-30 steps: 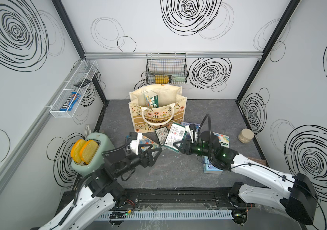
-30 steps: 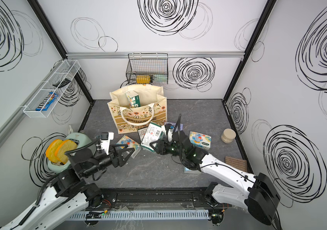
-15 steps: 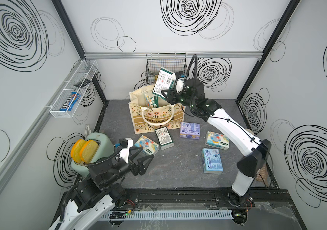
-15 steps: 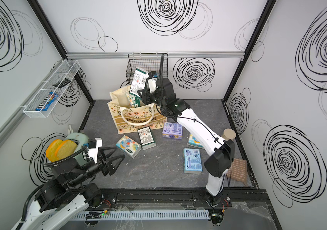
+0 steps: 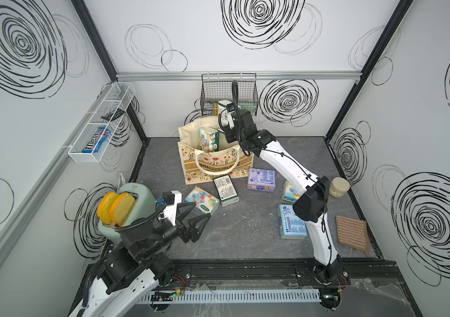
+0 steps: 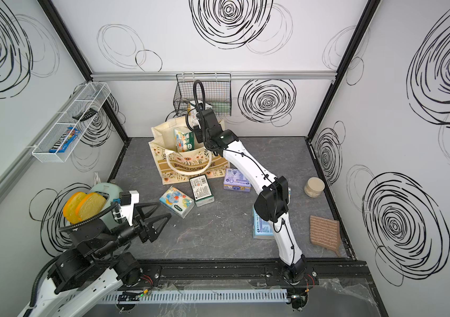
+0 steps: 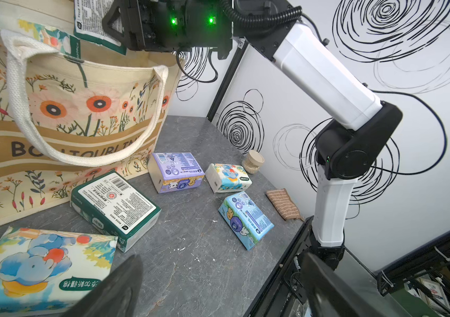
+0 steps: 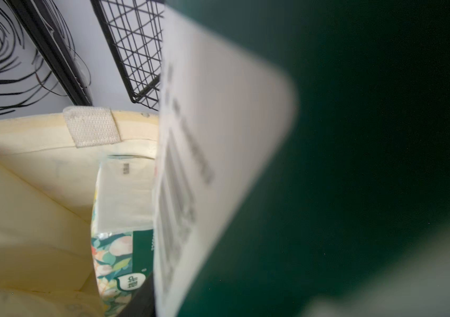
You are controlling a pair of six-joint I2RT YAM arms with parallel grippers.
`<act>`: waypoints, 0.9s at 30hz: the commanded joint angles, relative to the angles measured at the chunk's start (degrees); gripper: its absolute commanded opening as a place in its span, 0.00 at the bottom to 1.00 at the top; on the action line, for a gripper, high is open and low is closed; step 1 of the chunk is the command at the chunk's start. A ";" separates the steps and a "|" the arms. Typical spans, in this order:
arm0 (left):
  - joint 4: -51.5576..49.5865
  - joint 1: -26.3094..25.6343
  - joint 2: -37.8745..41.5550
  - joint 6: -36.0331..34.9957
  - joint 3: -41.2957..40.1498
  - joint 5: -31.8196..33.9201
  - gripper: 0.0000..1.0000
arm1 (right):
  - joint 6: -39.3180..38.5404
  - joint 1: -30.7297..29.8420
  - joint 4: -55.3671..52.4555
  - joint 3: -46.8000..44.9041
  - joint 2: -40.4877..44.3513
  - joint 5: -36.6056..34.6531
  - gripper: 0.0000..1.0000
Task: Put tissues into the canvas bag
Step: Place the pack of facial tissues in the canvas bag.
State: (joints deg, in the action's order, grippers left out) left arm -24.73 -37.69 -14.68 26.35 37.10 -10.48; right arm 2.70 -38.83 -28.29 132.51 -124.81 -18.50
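**Status.** The right gripper point(image 5: 226, 128) hangs over the mouth of the canvas bag point(image 5: 215, 162) with 1 dark green tissue pack point(image 5: 222, 123) at its jaws. The right wrist view is blurred, so it cannot be told whether the jaws clamp the pack or are letting it go. The left gripper point(image 5: 193, 219) is spread wide and empty, well above the surface point(image 5: 245, 233).

**Location of stock.** 1 floral pack point(image 5: 208, 140) stands upright inside the bag. 5 packs lie on the surface: elephant pack point(image 5: 201, 199), green pack point(image 5: 225, 186), purple pack point(image 5: 261, 179), light blue pack point(image 5: 291, 225), and 1 pack point(image 5: 289, 192) partly behind the arm.

**Handling.** The packs are probably light, soft and compressible, and the film wrap is likely slick. Grasp across the narrow width at mid-length.
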 commanded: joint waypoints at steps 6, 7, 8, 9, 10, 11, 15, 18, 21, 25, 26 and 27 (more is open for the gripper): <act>2.84 0.45 0.52 -0.48 -0.52 -0.44 0.94 | -1.48 1.89 3.02 -9.58 8.89 -5.35 0.55; 2.85 0.43 0.53 -0.43 -0.49 -0.46 0.94 | -1.47 1.86 3.51 -10.66 9.70 -5.24 0.59; 2.85 0.43 0.53 -0.36 -0.54 -0.36 0.94 | -1.47 2.07 3.59 -11.45 10.12 -5.25 0.62; 2.84 0.43 0.44 -0.33 -0.58 -0.37 0.94 | -1.47 2.05 3.59 -11.89 10.54 -5.31 0.70; 2.78 0.43 0.35 -0.33 -0.54 -0.27 0.95 | -1.47 2.17 3.59 -12.28 10.86 -5.64 0.77; 2.75 0.43 0.28 -0.34 -0.53 -0.30 0.95 | -1.47 2.15 3.60 -12.48 11.16 -5.69 0.78; 2.67 0.43 0.26 -0.25 -0.54 -0.08 0.95 | -0.94 2.35 3.34 -12.71 13.19 -4.74 0.79; 2.67 0.43 0.09 -0.25 -0.54 -0.12 0.95 | -0.42 2.24 3.06 -12.84 15.17 -4.06 0.78; 2.65 0.43 -0.17 -0.27 -0.54 -0.16 0.95 | 0.58 2.30 3.00 -14.39 18.42 -3.07 0.78; 2.67 0.43 -0.18 -0.16 -0.63 -0.07 0.95 | 3.48 2.29 3.72 -21.70 26.30 -0.68 0.78; 2.67 0.43 -0.25 -0.16 -0.63 -0.09 0.95 | 4.43 2.33 4.15 -24.63 28.97 0.14 0.78; 2.76 0.43 -0.34 -0.16 -0.65 -0.16 0.95 | 5.52 2.35 4.80 -28.80 32.35 0.95 0.78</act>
State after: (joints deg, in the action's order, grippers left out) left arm -24.73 -37.69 -14.74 26.37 36.95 -10.46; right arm 5.06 -36.75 -24.80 108.75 -99.00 -19.86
